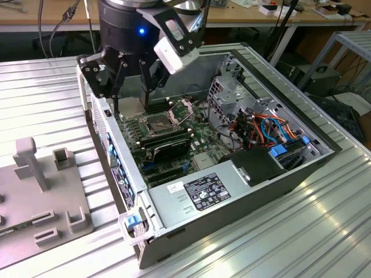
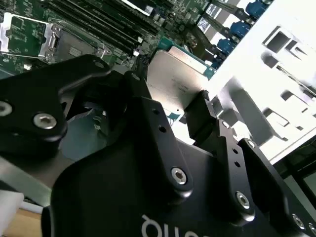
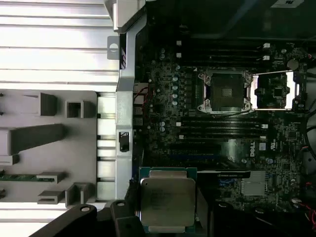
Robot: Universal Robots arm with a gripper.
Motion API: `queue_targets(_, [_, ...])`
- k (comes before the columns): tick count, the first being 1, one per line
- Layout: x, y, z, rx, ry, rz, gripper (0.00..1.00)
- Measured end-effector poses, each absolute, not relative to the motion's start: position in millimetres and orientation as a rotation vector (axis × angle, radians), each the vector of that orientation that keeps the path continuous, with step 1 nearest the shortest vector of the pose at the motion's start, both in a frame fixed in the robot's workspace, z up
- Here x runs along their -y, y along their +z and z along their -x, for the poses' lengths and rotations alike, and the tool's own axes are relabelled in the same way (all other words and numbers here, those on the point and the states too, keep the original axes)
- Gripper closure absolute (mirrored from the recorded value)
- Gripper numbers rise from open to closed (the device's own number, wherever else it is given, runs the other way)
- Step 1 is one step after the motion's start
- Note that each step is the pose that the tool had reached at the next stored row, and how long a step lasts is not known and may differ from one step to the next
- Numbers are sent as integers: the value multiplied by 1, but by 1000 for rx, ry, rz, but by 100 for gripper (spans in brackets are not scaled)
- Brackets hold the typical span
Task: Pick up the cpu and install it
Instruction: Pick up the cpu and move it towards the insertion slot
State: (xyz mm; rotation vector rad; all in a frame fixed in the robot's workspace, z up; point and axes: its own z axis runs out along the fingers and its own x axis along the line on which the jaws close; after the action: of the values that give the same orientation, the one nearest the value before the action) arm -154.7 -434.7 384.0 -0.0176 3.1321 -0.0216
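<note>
In the exterior view, an open grey sheet-metal computer case [image 1: 243, 217] lies on its side on a ribbed aluminium table [image 1: 301, 243]. It holds a green circuit board, a boxy power supply [image 1: 203, 194] with a printed label, and a tangle of orange and blue cables [image 1: 272, 124]. The black gripper [image 1: 131, 104] hangs over the case's wall on the exterior view's left, near the dark square socket [image 1: 157, 121], whose hinged metal frame [image 1: 184, 109] stands open. Long black memory sticks [image 1: 167, 145] lie just beside the socket, and a grey moulded holder [image 1: 40, 191] rests on the table outside the case. In the second wrist view, the cpu [image 2: 175, 79], a flat square with a dull silver top and a thin green rim, sits gripped between the matte black fingers [image 2: 200, 116], with the jaws pressed against its opposite edges. In the first wrist view, the cpu hangs above the circuit board, close to the case wall and well apart from the open socket.
</note>
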Motion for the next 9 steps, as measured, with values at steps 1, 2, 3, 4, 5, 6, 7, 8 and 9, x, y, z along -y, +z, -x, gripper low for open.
queue_targets(1, [435,384,138,-3132,-22,18,45])
queue_targets(2, [435,384,135,-3132,-21,17,45])
queue_targets(3, [435,384,133,-3132,-21,17,45])
queue_targets(4, [435,384,130,-3132,-22,17,45])
queue_targets(5, [435,384,128,-3132,-22,17,45])
queue_targets(6, [435,384,125,-3132,-22,18,45])
queue_targets(7, [435,384,122,-3132,-22,18,45])
queue_targets(8, [435,384,119,-3132,-21,17,45])
queue_targets(9, [435,384,117,-3132,-22,17,45])
